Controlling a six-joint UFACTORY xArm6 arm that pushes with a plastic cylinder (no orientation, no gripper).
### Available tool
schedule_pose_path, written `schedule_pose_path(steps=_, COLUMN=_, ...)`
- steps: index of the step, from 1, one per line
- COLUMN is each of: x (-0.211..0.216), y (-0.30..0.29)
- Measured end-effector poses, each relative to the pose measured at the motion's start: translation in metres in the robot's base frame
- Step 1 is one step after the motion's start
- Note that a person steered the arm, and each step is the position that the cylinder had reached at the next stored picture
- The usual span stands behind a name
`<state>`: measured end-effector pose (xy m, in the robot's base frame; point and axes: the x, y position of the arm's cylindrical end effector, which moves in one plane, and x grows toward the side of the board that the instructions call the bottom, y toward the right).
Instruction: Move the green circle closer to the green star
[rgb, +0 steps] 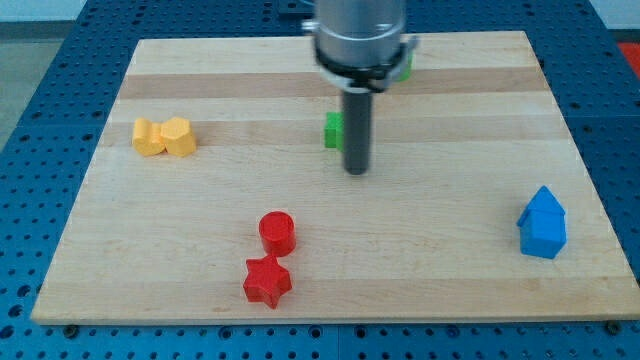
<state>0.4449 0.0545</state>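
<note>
Pincer: none is fitted, so no open or closed state applies; my tip is the rod's lower end, and it is resting on the board near the middle, slightly toward the view's top. One green block is showing just to the view's left of the rod and a little above the tip, close beside the shaft and partly hidden by it; its shape cannot be made out. A second green block is peeking out at the view's top, right of the arm housing, mostly hidden, shape likewise unclear. Which is the circle and which the star cannot be told. The two are lying apart along a diagonal, from lower left to upper right, with the rod's tip standing nearer the view's bottom than both. Judgement: closing that gap is calling for the tip to get behind one block, on the side away from the other. Yellow blocks, red circle, red star and blue block are sitting well clear.
</note>
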Motion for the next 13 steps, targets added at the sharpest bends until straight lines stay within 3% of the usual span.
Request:
schedule_pose_path(steps=2, x=-0.135, y=0.088)
schedule_pose_path(steps=3, x=-0.188, y=0.08)
schedule_pose_path(steps=4, x=-0.18, y=0.051)
schedule_pose_path(steps=5, x=-0.14, y=0.007)
schedule_pose_path(steps=8, x=-0.163, y=0.006)
schedule_pose_path(steps=9, x=-0.2, y=-0.001)
schedule_pose_path(steps=10, x=-0.194, y=-0.039)
schedule_pose_path(steps=11, x=-0.143, y=-0.039)
schedule_pose_path(steps=13, x=-0.126, y=-0.048)
